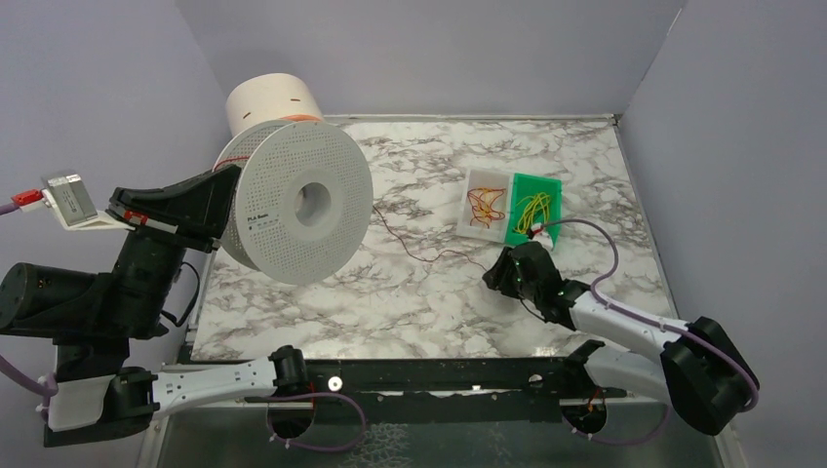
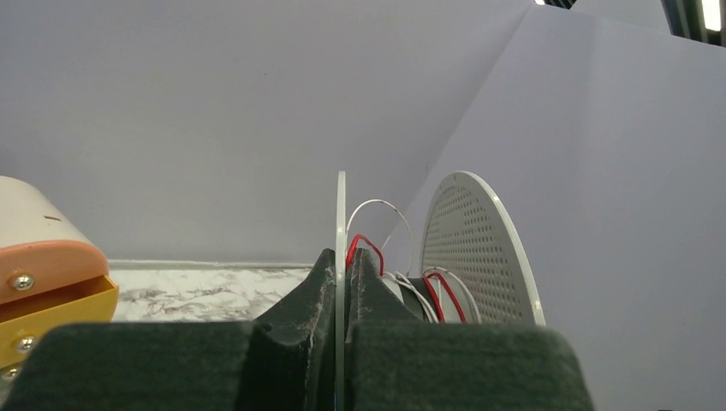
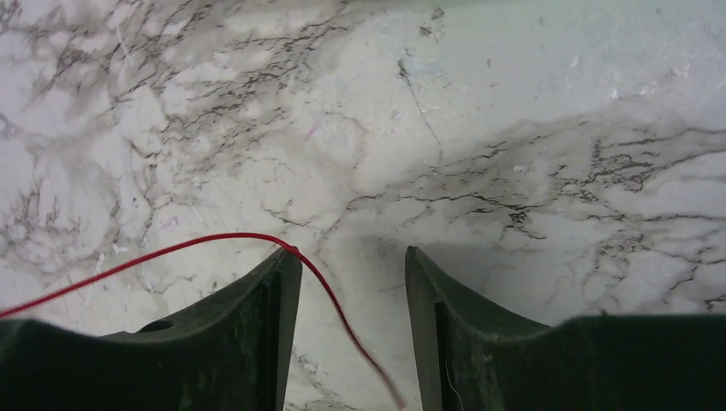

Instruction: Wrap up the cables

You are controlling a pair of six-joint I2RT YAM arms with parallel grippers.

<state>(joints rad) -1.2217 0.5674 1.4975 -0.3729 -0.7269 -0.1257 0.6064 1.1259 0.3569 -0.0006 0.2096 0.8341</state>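
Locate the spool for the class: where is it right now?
In the top view the spool is at the left, just in front of the cream cylinder, held by the left gripper, jaws shut on one flange.

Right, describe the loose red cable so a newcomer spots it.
Find the big grey perforated spool at the left. A thread-thin red cable trails from it across the marble to the right gripper. Unlike the wires bundled in the trays, it lies alone.

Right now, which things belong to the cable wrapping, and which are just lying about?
In the job: spool, red cable, left gripper clamping the spool, right gripper open over the cable.
Lying about: green tray of yellow-green wires, cream cylinder.
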